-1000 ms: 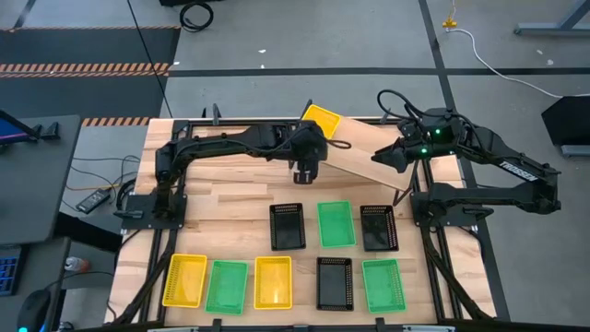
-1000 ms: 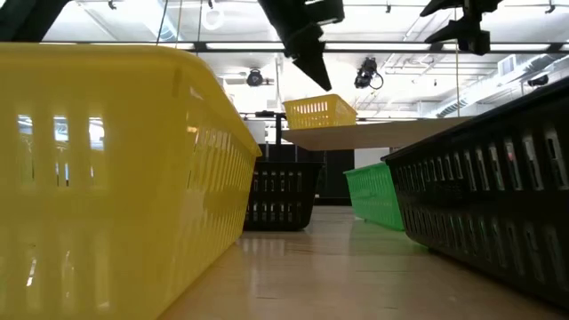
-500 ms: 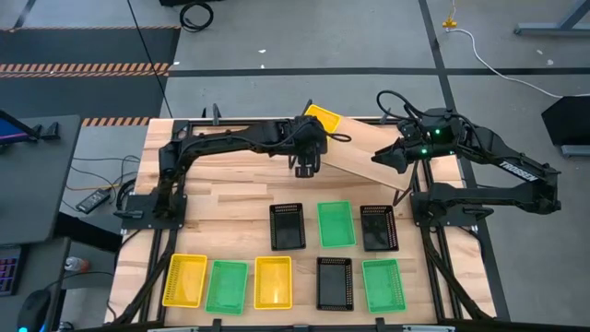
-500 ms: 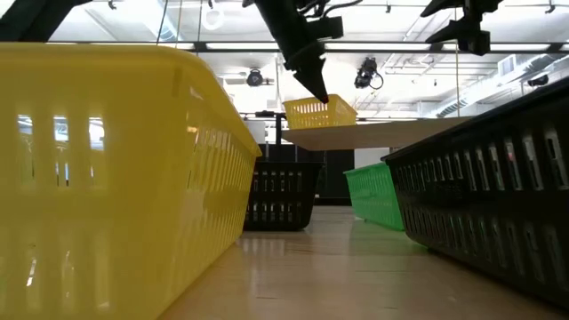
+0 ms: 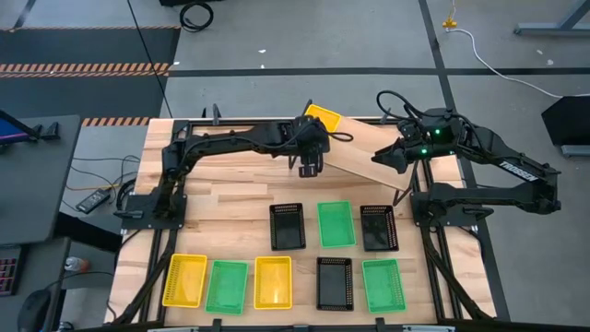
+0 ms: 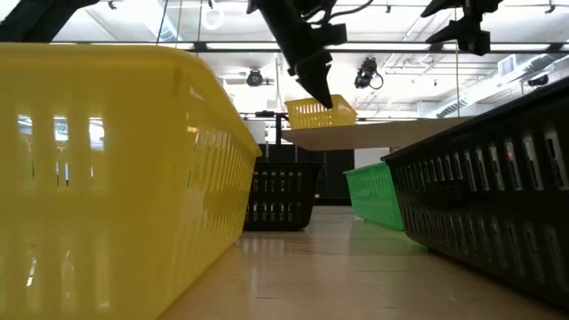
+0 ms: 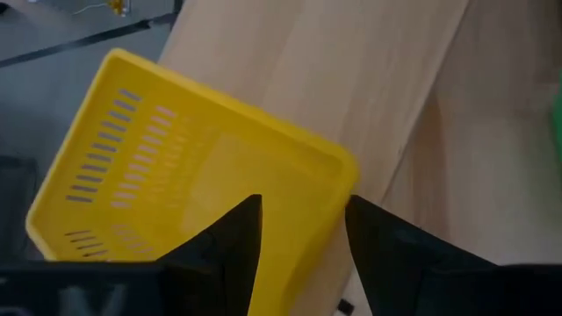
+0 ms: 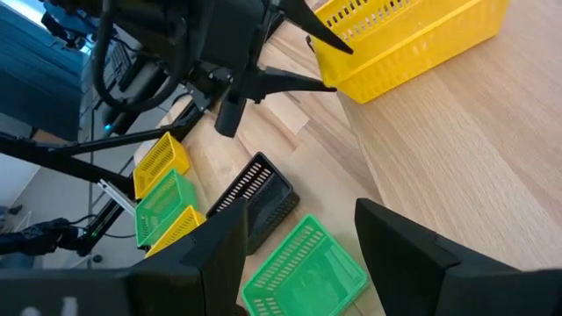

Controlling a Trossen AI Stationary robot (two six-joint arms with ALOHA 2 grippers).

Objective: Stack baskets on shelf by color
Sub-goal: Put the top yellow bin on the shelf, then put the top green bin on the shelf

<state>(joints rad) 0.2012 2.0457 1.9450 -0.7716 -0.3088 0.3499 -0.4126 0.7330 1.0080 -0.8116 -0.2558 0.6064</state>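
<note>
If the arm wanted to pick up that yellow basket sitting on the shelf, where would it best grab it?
Probably by a rim. The yellow basket is open on top with thin mesh walls, so one finger could go inside and one outside. The left gripper, open, is right above the corner near the shelf edge, so coming from above there looks easiest.

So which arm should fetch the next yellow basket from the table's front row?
Probably left. The two yellow baskets lie front-left, on its side, and the left gripper is open and empty by the shelf. The right gripper hovers over the shelf's far-right part.
</note>
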